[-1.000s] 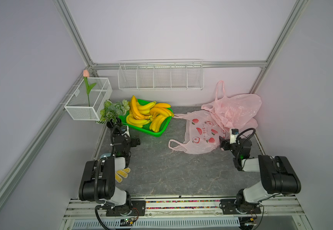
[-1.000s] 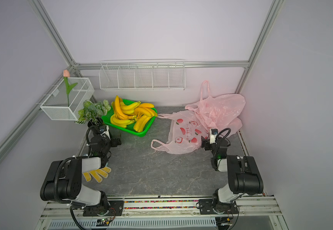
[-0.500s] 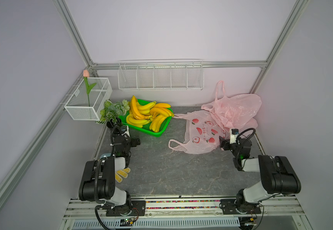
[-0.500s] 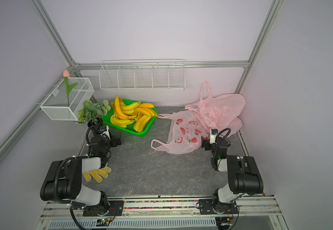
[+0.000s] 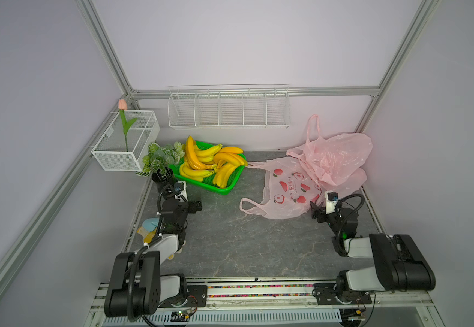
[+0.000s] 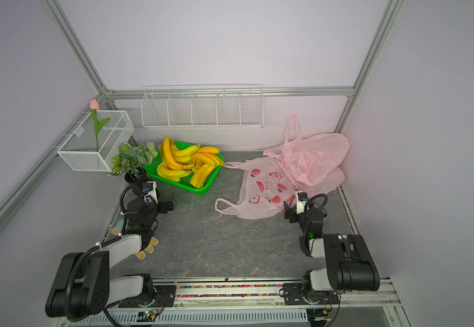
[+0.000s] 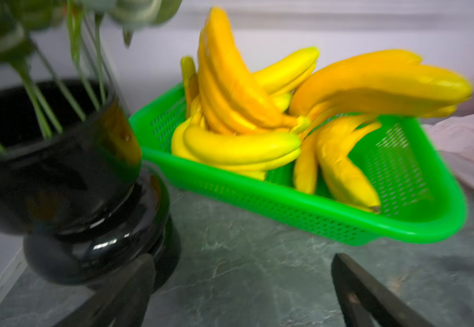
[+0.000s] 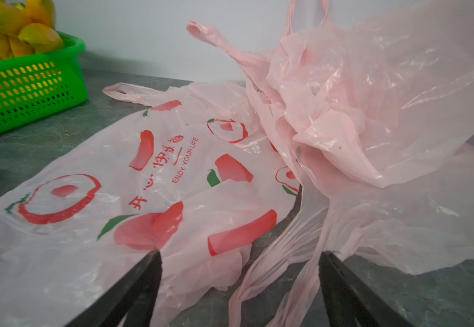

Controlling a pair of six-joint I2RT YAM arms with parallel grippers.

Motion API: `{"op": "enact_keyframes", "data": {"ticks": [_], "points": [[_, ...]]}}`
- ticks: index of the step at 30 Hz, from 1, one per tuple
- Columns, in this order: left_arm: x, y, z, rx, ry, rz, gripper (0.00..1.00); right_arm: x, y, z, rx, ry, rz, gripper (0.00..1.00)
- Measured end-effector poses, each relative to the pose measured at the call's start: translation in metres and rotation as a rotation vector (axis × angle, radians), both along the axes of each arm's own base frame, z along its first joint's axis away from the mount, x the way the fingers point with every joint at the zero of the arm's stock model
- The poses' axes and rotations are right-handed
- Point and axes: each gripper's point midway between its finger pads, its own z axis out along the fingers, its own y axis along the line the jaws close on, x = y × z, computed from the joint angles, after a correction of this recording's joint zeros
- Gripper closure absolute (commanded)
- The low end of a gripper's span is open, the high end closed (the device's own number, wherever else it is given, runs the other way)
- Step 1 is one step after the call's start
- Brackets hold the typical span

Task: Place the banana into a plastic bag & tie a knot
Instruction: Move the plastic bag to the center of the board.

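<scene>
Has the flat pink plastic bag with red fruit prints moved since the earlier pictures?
No. The pink printed plastic bag lies as before; its far handle still ends beside the green plastic basket.

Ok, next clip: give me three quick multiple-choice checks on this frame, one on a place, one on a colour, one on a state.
1. The green tray of bananas stands:
A) at the back, on the robot's left
B) at the front, in the centre
C) at the back, on the robot's right

2. The plant pot is:
A) white
B) black
C) red

3. The left hand is:
A) shut on a banana
B) shut on the pot
C) open, holding nothing

Answers:
1 A: both top views show it by the back wall, ahead of the left arm.
2 B: it shows glossy black in the left wrist view.
3 C: its fingers stand apart over the bare table, short of the tray.
</scene>
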Motion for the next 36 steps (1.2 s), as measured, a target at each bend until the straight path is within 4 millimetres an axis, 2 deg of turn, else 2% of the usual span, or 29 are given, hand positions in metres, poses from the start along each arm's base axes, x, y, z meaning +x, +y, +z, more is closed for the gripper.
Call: {"op": "enact_keyframes", "data": {"ticks": [2, 4, 7, 9, 12, 15, 17, 21, 24, 28, 33, 36], "points": [[-0.007, -0.016, 0.021, 0.016, -0.045, -0.034, 0.01, 0.002, -0.001, 0.030, 0.009, -0.048, -0.017, 0.11], [-0.013, -0.024, 0.034, 0.016, -0.057, -0.036, 0.01, 0.007, -0.005, 0.068, 0.044, -0.097, -0.050, 0.11], [-0.015, -0.015, 0.048, -0.052, -0.030, 0.039, 0.01, 0.009, -0.010, 0.108, 0.131, -0.125, -0.090, 0.11], [-0.015, -0.002, 0.056, -0.127, 0.002, 0.132, 0.01, 0.006, -0.015, 0.117, 0.215, -0.094, -0.135, 0.11], [-0.013, 0.013, 0.068, -0.252, 0.050, 0.260, 0.01, -0.003, -0.027, 0.107, 0.341, -0.012, -0.223, 0.11], [-0.012, 0.017, 0.071, -0.355, 0.093, 0.314, 0.01, -0.010, -0.038, 0.087, 0.396, 0.091, -0.284, 0.11], [-0.008, 0.011, 0.067, -0.398, 0.139, 0.304, 0.01, -0.008, -0.035, 0.079, 0.401, 0.175, -0.285, 0.11], [0.002, -0.018, 0.049, -0.432, 0.276, 0.202, 0.00, 0.008, -0.020, 0.086, 0.395, 0.281, -0.244, 0.11], [-0.001, -0.043, 0.042, -0.439, 0.346, 0.128, 0.00, 0.018, 0.003, 0.079, 0.377, 0.367, -0.198, 0.11], [-0.017, -0.082, 0.039, -0.420, 0.401, 0.013, 0.00, 0.022, 0.057, 0.049, 0.309, 0.528, -0.094, 0.11], [-0.029, -0.109, 0.031, -0.401, 0.447, -0.066, 0.02, 0.028, 0.127, 0.011, 0.206, 0.694, 0.020, 0.11], [-0.033, -0.125, 0.016, -0.378, 0.495, -0.097, 0.07, 0.037, 0.158, -0.011, 0.157, 0.762, 0.054, 0.11]]}}
